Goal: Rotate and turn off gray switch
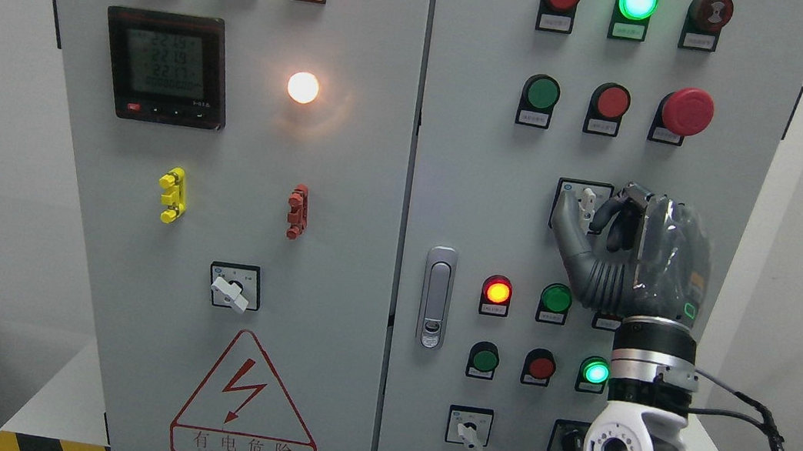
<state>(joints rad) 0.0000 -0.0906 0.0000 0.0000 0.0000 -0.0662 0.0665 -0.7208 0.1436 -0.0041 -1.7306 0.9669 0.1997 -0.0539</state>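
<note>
The gray rotary switch [588, 200] sits on a square plate on the right cabinet door, its pale handle standing roughly upright. My right hand [592, 213] rises from the lower right and covers most of the plate. Its thumb [565, 218] presses in from the left and its curled fingers [616, 216] close from the right, pinching the handle. The left arm does not show.
Round push buttons and lit lamps surround the switch, with a red mushroom stop button [686, 111] above right. A door latch [436, 297] is to the left. Other rotary switches [471, 429] [232, 288] sit lower down. The left door carries a meter [166, 66].
</note>
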